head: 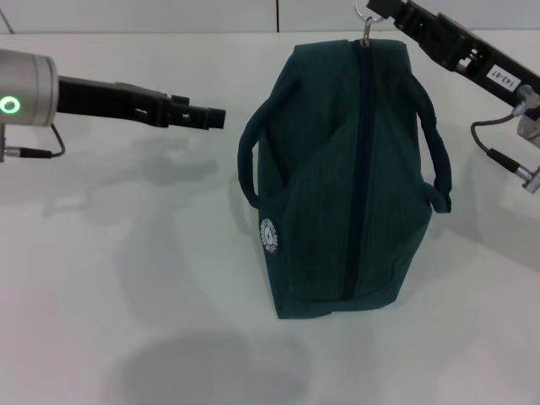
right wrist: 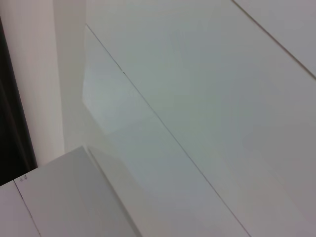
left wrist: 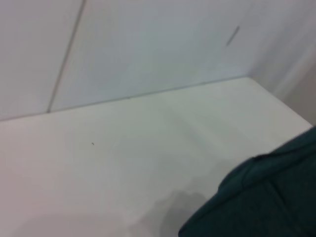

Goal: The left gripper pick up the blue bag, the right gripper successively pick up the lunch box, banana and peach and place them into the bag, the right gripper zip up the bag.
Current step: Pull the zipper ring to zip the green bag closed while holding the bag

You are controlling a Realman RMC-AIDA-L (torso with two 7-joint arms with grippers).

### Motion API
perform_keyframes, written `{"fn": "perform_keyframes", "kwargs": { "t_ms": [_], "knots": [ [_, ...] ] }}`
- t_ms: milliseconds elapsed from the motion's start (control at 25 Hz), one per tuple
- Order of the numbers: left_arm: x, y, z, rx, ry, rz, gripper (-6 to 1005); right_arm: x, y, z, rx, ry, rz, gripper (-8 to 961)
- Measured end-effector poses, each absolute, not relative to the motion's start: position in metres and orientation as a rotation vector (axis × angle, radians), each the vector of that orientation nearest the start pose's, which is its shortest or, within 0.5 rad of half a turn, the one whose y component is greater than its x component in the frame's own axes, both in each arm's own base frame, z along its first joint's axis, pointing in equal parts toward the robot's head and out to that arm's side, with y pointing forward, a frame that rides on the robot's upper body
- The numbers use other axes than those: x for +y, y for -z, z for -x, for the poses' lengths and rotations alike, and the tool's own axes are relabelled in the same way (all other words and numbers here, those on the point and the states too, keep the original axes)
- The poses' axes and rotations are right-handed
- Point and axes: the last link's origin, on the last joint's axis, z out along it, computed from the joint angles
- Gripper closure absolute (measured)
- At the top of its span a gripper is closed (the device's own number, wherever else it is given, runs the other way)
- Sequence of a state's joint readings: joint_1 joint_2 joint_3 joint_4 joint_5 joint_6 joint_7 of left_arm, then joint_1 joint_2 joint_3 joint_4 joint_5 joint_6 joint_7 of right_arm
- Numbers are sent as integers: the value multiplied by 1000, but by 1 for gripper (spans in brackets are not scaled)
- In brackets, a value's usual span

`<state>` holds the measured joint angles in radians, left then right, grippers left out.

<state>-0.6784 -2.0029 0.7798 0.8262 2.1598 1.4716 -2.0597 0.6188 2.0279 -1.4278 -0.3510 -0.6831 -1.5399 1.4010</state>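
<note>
Pinching the metal zip ring point(head: 368, 27) at the far end of the bag point(head: 342, 181), the right claw point(head: 377, 10) looks closed on it, zip line running lengthwise toward me, the left claw point(head: 217, 117) open, empty, alongside.

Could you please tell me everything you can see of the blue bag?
The bag is dark blue-teal fabric, standing on the white table. Its dark zipper along the top looks closed, with a metal ring pull at the far end by the right gripper. One handle loops out each side; a round white logo faces left.
</note>
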Motion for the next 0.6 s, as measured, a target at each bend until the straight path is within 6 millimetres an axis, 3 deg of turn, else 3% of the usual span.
{"fn": "perform_keyframes", "kwargs": {
  "t_ms": [280, 600],
  "knots": [
    [386, -28, 215, -1097, 411, 2693, 111, 356, 2, -173, 835, -1695, 2345, 947],
    [386, -6, 185, -1015, 519, 2785, 111, 355, 2, -174, 840, -1694, 2343, 947]
  ]
}}
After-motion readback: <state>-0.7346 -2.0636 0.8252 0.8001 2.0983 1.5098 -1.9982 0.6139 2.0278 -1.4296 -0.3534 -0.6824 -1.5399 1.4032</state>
